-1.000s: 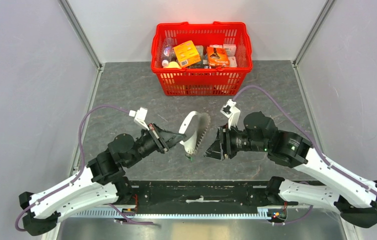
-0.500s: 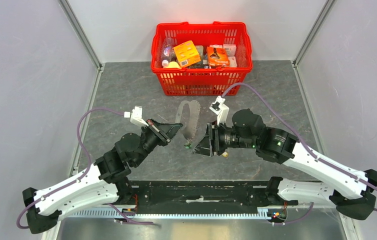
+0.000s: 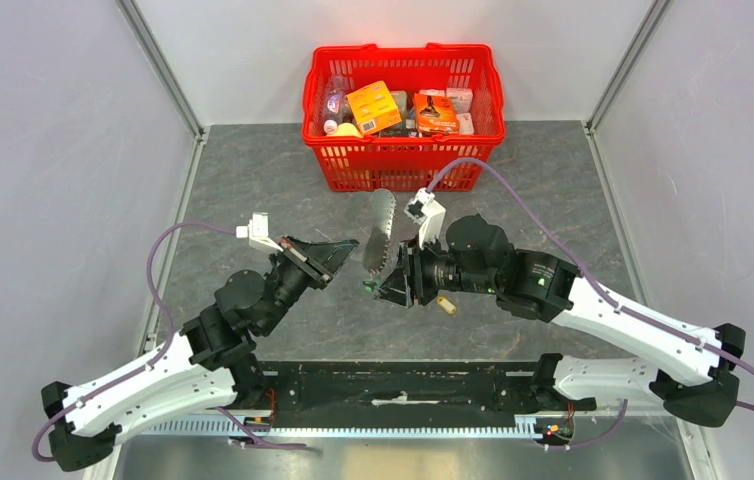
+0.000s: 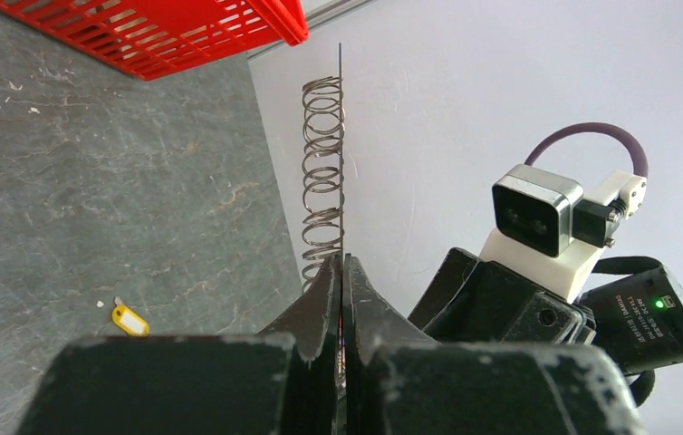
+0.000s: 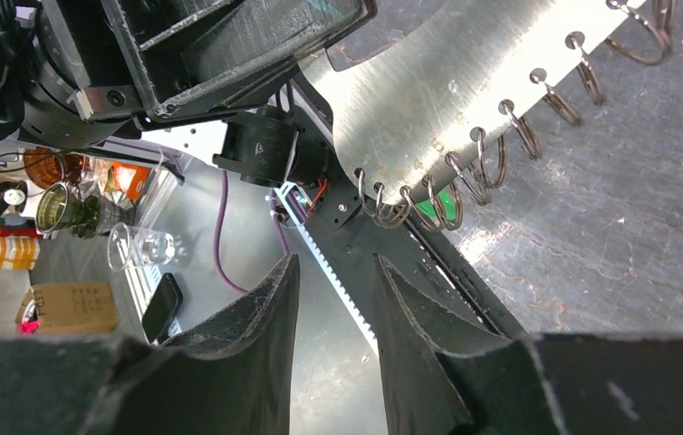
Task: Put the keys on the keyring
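The keyring is a thin metal plate with several wire rings along one edge. My left gripper is shut on the plate's lower end and holds it upright above the table. In the left wrist view the plate shows edge-on above that gripper. A green key shows right behind the lowest rings; whether it hangs on one I cannot tell. My right gripper is open and holds nothing, just below those rings. A yellow key lies on the table under the right arm.
A red basket full of groceries stands at the back, just beyond the plate's top. The right wrist camera hangs close to the right of the plate. Grey walls flank the table on both sides.
Both arms have moved away from the near edge, toward the basket, carrying the plate with them. The right gripper has followed it to the left and its jaws have narrowed a little.
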Controlling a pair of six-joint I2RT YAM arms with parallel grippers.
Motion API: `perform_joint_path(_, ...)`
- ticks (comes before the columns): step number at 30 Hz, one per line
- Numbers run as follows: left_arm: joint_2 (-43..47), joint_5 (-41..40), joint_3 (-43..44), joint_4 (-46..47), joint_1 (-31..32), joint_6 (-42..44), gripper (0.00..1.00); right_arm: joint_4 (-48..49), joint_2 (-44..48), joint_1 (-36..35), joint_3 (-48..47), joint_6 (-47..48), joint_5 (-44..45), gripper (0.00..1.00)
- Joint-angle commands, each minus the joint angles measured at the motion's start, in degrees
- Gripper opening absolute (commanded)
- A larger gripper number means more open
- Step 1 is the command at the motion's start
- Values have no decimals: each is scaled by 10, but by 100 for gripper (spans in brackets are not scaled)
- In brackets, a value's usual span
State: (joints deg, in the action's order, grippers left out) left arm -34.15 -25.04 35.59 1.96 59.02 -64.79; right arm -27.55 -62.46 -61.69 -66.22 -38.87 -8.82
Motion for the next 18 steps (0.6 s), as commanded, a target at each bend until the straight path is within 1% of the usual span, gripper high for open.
perform_joint_path(1,11,-17,8,43,3,-31,2,5,-2,-7,-43,36,28,42)
perform_joint_path(8,18,0,16,44,3,-45,2,3,-6,-14,-59,70,47,44)
perform_joint_path(15,21,11,20,52,3,-58,2,-9,-19,-28,-74,95,82,44)
perform_joint_path(18,24,12,22,53,3,-60,2,-9,-20,-36,-76,99,85,43)
